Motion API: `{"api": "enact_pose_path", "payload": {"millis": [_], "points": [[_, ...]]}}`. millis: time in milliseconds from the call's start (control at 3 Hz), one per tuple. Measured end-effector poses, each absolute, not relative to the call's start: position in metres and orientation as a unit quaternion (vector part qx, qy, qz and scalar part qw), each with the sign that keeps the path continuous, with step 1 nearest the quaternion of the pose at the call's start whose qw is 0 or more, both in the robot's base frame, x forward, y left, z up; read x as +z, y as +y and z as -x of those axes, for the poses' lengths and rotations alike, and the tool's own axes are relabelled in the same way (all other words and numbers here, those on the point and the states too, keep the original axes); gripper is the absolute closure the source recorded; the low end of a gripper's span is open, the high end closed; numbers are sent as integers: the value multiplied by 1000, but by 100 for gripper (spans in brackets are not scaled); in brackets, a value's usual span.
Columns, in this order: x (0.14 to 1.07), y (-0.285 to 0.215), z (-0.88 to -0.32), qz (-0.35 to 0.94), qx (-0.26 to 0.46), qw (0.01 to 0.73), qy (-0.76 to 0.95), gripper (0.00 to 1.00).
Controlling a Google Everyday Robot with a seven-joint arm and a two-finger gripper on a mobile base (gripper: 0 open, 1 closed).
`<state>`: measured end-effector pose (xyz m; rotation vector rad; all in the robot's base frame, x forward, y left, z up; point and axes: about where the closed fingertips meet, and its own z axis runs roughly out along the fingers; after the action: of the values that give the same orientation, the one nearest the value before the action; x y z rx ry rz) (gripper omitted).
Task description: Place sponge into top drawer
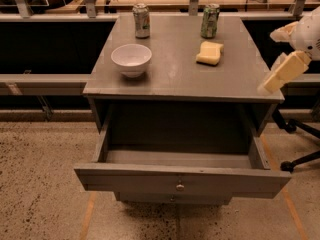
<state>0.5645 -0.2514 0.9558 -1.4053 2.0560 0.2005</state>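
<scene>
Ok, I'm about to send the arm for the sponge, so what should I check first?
1. Drawer open: ok, pulled well out, nothing seen inside.
2. Sponge free: ok, lies alone on the cabinet top, right rear.
3. Room round the sponge: ok but tight, a can stands just behind it, apart.
4. Gripper over the sponge: not ok, it hangs beside the cabinet's right edge.
5. Bowl out of the way: ok, it sits on the left side.
</scene>
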Motion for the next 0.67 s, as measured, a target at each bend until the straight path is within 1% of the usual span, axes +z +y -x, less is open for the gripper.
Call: {"api": "enact_pose_path", "payload": {"millis": [333,667], "points": [[950,-261,-622,542,73,333,768,0],[969,-266,-632,538,60,354,763,0]]}}
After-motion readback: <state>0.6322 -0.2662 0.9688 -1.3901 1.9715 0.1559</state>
